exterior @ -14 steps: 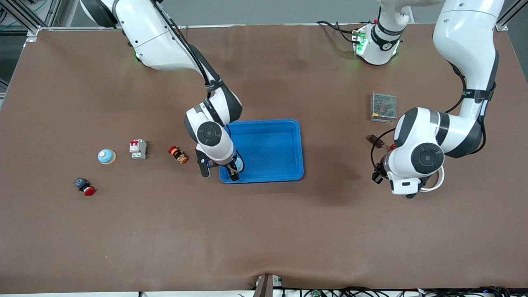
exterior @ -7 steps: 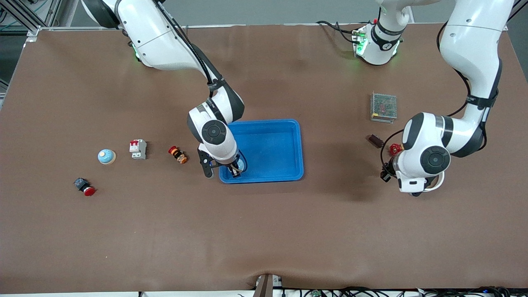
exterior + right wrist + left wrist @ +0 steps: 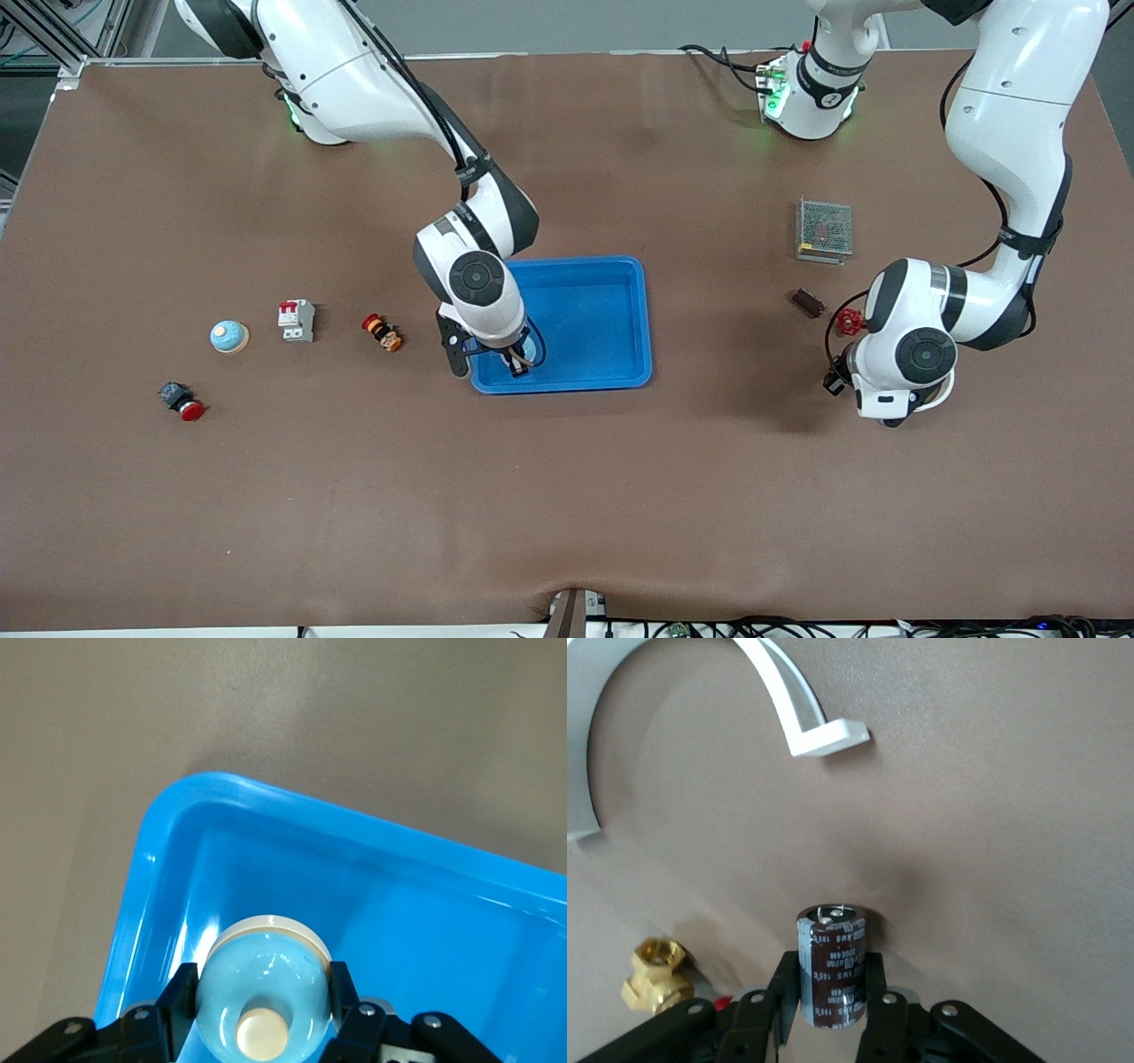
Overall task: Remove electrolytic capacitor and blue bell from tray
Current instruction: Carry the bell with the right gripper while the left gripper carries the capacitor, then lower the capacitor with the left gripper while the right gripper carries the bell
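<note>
The brown tabletop (image 3: 567,496) carried the blue tray (image 3: 611,292) near its middle, with loose parts spread toward both ends. You had the right tool (image 3: 261,1014) down in the tray's corner nearest the front camera, at the right arm's end, clenched on the blue bell (image 3: 264,988). Its fingers (image 3: 177,992) pressed the dome's two flanks, which I judge left the cream button on top free and gave a firm hold for lifting the bell over the rim. Your left tool (image 3: 833,992) hung over bare tabletop toward the left arm's end, well apart from the tray, gripping the electrolytic capacitor (image 3: 831,967) upright by its lower body. That looked like a carry toward a set-down spot, so the capacitor seemed already out.

In the front view the right wrist covered most of the bell, and the left arm's wrist hid the capacitor entirely. A brass fitting (image 3: 654,973) showed beside the left tool, partly cut off. A second pale blue domed bell (image 3: 229,336) stood on the tabletop toward the right arm's end. Whether the first bell's base touched the tray floor, I could not tell.
</note>
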